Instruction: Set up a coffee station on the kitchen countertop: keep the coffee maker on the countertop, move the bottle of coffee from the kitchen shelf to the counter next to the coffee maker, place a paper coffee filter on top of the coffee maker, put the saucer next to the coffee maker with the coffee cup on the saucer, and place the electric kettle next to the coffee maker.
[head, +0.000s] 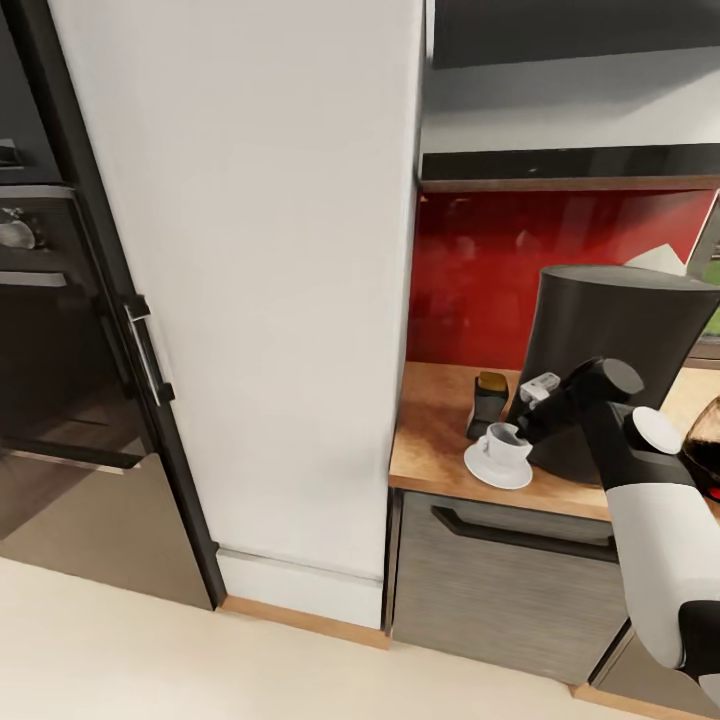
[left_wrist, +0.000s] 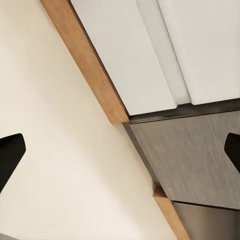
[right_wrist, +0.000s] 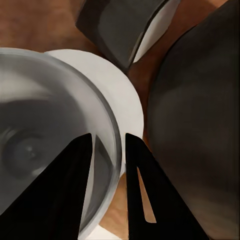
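- white cup (head: 500, 440) seated on white saucer (head: 497, 466), on tan wood countertop (head: 435, 430) just left of coffee maker (head: 610, 360).
- right gripper (head: 518, 432) at cup's rim on the maker side; in the right wrist view (right_wrist: 107, 165) 2 dark fingers (right_wrist: 70, 195) straddling cup wall (right_wrist: 60, 125), 1 inside the bowl, 1 outside.
- narrow gap between fingers, wall in between; looks clamped on the rim, though actual contact cannot be confirmed.
- bottle (head: 488, 402) upright just behind the cup, near the maker's left flank; same bottle (right_wrist: 122, 30) just beyond the saucer (right_wrist: 117, 95) in the wrist view.
- pale folded filter (head: 660, 260) peeking over the maker's flat top at the back.
- kettle (head: 703, 440) at the far right edge, just beside the maker, partly cut off and behind the right arm.
- black shelf (head: 570, 165) above the red backsplash, nothing visible on its shown length.
- left gripper (left_wrist: 120, 155) spread wide, holding nothing, aimed at pale floor (left_wrist: 55, 165) and cabinet plinth.
- key relation: cup directly under the right gripper, centred on the saucer, maker body (right_wrist: 200, 125) close on the outer finger's side; left arm well apart and low.
- judged: cup-on-saucer step about done; next call likely a release and straight lift, with little room before brushing the maker or nudging the bottle.
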